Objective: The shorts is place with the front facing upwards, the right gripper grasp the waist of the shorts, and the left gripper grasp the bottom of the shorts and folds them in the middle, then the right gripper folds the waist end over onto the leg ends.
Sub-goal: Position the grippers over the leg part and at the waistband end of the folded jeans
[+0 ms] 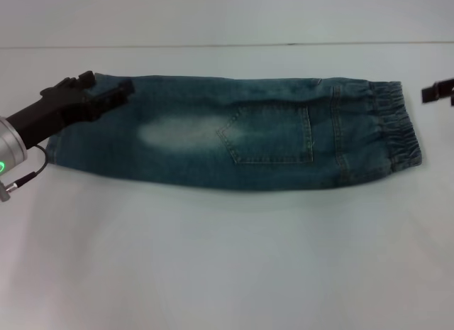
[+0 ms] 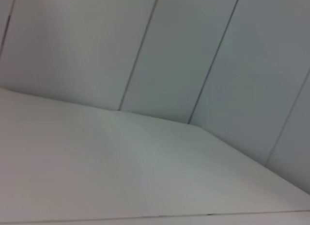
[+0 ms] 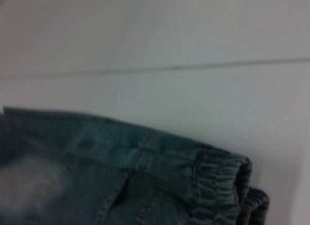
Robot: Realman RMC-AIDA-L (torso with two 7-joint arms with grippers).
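The shorts [image 1: 234,135] lie flat on the white table, folded lengthwise into one long band with the stitched pocket [image 1: 269,135] facing up. The gathered waist [image 1: 397,128] is at the right end, and the leg ends [image 1: 60,149] are at the left end. My left gripper [image 1: 106,87] hovers over the far corner of the leg ends, open, clear of the denim. My right gripper [image 1: 438,92] shows only as a black tip at the right edge, just beyond the waist and apart from it. The right wrist view shows the shorts [image 3: 97,157] and the waist [image 3: 223,186] close below.
The white table [image 1: 227,259] stretches wide in front of the shorts. A thin seam [image 1: 227,45] runs just behind them, and the white surface goes on beyond it to a pale panelled wall [image 2: 184,51]. The left wrist view shows only table and wall.
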